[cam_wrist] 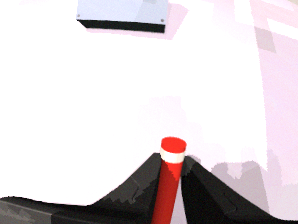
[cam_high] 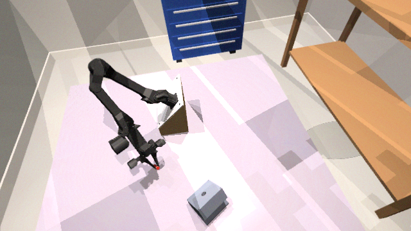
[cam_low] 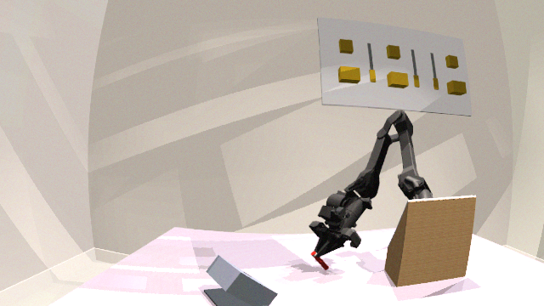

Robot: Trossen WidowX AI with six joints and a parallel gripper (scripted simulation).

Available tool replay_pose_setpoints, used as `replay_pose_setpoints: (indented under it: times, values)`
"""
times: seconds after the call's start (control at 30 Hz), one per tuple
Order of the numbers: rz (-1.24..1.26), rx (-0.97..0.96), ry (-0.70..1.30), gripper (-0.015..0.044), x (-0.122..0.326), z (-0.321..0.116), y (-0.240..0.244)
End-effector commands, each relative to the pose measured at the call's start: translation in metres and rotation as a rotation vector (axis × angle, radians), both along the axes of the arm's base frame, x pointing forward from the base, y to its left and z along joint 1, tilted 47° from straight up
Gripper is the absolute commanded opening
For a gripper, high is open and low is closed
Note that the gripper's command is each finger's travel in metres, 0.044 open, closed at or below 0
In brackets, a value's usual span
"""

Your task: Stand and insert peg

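From where I stood, the black two-fingered gripper [cam_high: 156, 166] [cam_low: 316, 255] [cam_wrist: 170, 160] was closed down narrow on a red cylindrical peg with a white band near one end [cam_high: 157, 167] [cam_low: 323, 263] [cam_wrist: 167, 192]. Its fingers pinched the peg close to the banded end, and the red cap beyond the band poked out past them. The peg was tilted, with its plain end pointing down toward the pale pink and white counter [cam_high: 83, 154] [cam_low: 161, 255] [cam_wrist: 60, 100]. I couldn't tell whether that end was touching.

The blue-grey block with the sloped panel [cam_high: 209, 200] [cam_low: 242, 282] [cam_wrist: 122, 11] stood on the same counter, and the peg was apart from it, on the robot's side. A single round dark hole [cam_high: 203, 193] opened in the block's sloping face, with nothing in it.

Behind the gripper, the black jointed arm [cam_high: 107, 102] [cam_low: 378, 157] bent up and over, then back down to a wedge-shaped stand with wood-brown sides [cam_high: 176, 123] [cam_low: 433, 242], well apart from the block. Farther from the block, past the stand, was a blue metal drawer cabinet [cam_high: 192, 29] with pale handles. A light grey board [cam_low: 331, 93] with yellow boxes hung on the wall, high above the block.
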State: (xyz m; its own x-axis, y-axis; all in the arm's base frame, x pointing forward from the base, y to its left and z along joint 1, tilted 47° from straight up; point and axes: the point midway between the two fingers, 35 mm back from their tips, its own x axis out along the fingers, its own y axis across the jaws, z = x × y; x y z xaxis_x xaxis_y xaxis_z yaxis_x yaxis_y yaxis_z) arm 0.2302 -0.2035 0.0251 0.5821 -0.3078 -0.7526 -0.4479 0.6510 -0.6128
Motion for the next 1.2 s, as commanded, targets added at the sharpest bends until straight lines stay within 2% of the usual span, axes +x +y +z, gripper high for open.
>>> replay_pose_setpoints:
  times: [0.0,1.17]
  values:
    - [0.026,0.013,-0.022,0.0049,-0.002,0.002,0.001]
    - [0.213,0.15,-0.217,0.0049,-0.023,0.012,-0.004]
